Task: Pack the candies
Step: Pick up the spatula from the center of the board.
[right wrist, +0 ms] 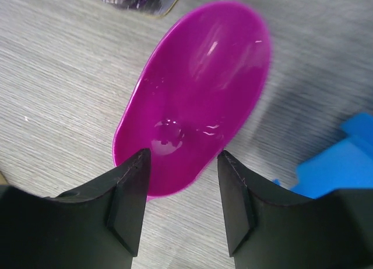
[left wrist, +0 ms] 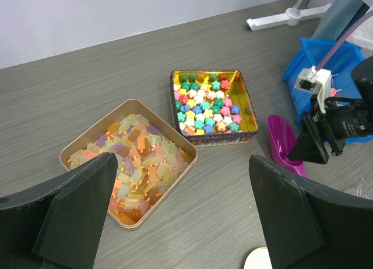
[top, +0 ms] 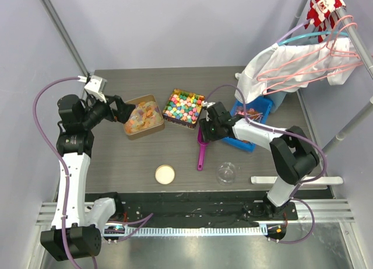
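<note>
We find the left end effector (left wrist: pixel 182 184) wide open above the candies (left wrist: pixel 133 157); the right end effector (right wrist: pixel 183 158) is parted astride the scoop (right wrist: pixel 201 88).

our left arm (top: pixel 73 164) rises from its base at the near left corner, folds back at the elbow and reaches to the right, the wrist tipped forward and down. our left gripper (left wrist: pixel 182 164) has its jaws spread wide. our right arm (top: pixel 291 158) bends at the elbow and stretches low to the left. our right gripper (right wrist: pixel 183 158) points steeply down, its jaws parted, less widely than the left's.
</note>
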### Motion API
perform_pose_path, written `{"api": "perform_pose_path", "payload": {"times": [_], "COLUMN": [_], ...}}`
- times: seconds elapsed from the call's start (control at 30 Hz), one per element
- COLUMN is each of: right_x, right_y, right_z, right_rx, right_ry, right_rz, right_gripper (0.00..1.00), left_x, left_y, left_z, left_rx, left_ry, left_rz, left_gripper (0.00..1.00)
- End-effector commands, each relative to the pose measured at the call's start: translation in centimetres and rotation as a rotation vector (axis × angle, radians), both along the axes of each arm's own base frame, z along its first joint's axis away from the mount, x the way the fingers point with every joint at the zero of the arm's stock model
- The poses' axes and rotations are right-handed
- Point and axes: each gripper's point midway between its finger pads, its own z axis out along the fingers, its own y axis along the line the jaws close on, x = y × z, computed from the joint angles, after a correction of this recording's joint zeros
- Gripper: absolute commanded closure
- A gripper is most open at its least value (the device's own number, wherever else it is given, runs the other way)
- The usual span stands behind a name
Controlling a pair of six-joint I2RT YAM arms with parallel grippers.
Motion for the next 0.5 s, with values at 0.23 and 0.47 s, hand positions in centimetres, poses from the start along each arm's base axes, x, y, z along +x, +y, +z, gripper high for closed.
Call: {"api": "perform_pose_path", "payload": {"times": [0.23, 0.47], "right_x": [0.2, 0.6], "right_y": [2.4, 2.4], "right_z": [1.1, 3.8], "right_rx": [0.003, -0.02], "right_ry": [-0.048, -0.121], "right_rz": [0.056, 0.126], "right_gripper": [0.77, 0.99], "left_x": [-0.3, -0.6], "left_y": [-0.4, -0.9], "left_z": [1.9, 1.8], "left_rx": [0.009, -0.007], "left_ry": [-0.055, -0.049], "left_rz": [-0.025, -0.053], "left_gripper": [0.0, 0.0]}}
